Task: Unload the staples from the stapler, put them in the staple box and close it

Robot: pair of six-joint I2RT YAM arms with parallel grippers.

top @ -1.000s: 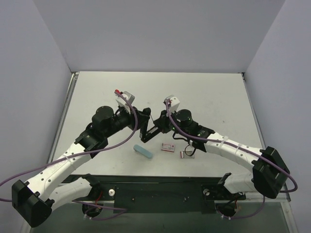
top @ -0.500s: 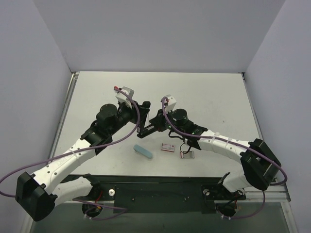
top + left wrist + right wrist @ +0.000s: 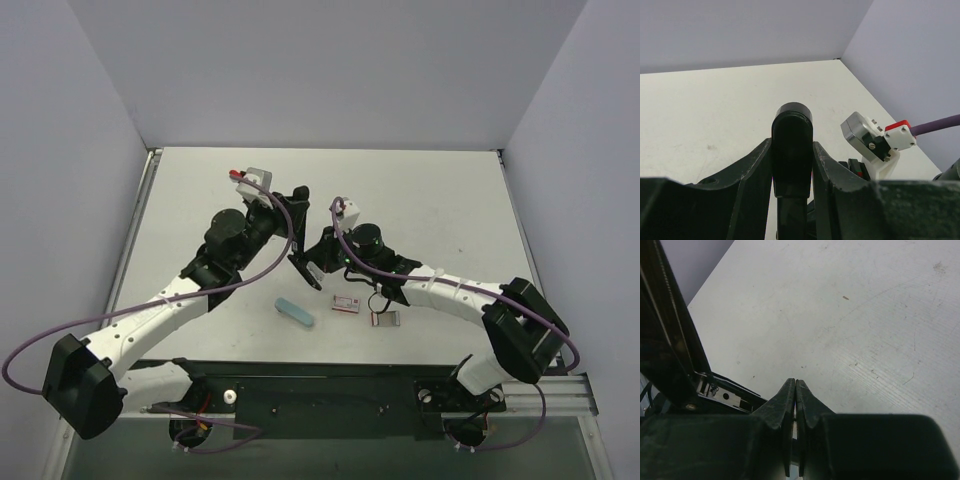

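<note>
My left gripper [image 3: 296, 222] is shut on a black stapler [image 3: 304, 266] and holds it above the table, its long body hanging down towards the near side. In the left wrist view the stapler's rounded end [image 3: 792, 127] stands up between the fingers of my left gripper [image 3: 792, 147]. My right gripper [image 3: 322, 262] is right beside the stapler, jaws pressed together. In the right wrist view my right gripper [image 3: 796, 384] shows nothing at its tips; the opened stapler [image 3: 715, 390] with its metal channel lies to their left. No staples show.
On the table near the front lie a pale blue oblong piece [image 3: 295, 312], a small red-and-white box [image 3: 346, 304] and a small grey-framed box [image 3: 385, 319]. The white walls [image 3: 330, 70] close in the back and both sides.
My left gripper has swung the stapler farther back, turning it steeper. My right gripper has moved left and stayed by the stapler, still shut.
</note>
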